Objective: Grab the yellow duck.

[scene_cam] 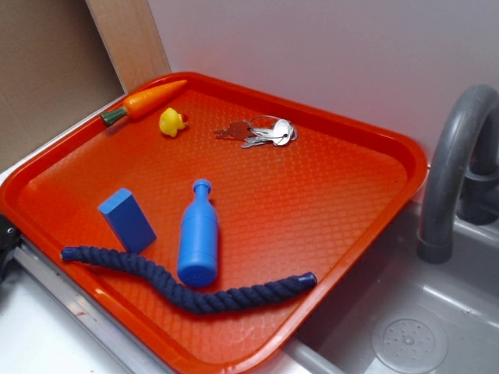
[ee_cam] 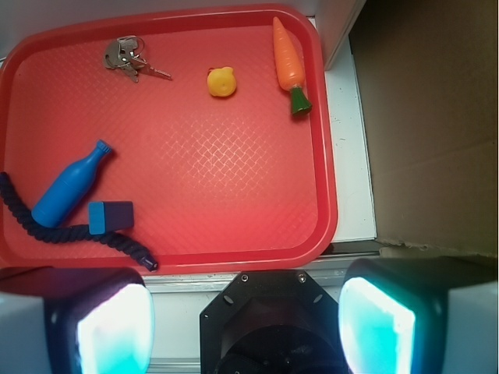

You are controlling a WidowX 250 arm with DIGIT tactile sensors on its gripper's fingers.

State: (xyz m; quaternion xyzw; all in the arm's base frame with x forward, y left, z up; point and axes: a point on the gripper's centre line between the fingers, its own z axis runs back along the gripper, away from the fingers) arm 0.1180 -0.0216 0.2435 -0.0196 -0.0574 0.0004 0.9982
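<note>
The yellow duck [scene_cam: 172, 121] [ee_cam: 221, 82] is small and rounded, with an orange-red beak. It sits on the orange tray [scene_cam: 327, 195] [ee_cam: 234, 195] near the far rim, between the toy carrot and the keys. In the wrist view my gripper [ee_cam: 245, 323] is open, its two pads [ee_cam: 117, 331] wide apart with nothing between them. It hangs outside the tray's near rim, well short of the duck. The exterior view shows only a sliver of black arm at the left edge, not the gripper.
On the tray lie an orange toy carrot [scene_cam: 146, 100] [ee_cam: 288, 62], a bunch of keys [scene_cam: 261, 131] [ee_cam: 129, 58], a blue bottle [scene_cam: 198, 238] [ee_cam: 72, 187], a blue block [scene_cam: 127, 220] [ee_cam: 110, 216] and a dark blue rope [scene_cam: 195, 290] [ee_cam: 70, 230]. A grey faucet [scene_cam: 452, 164] and sink stand to the right.
</note>
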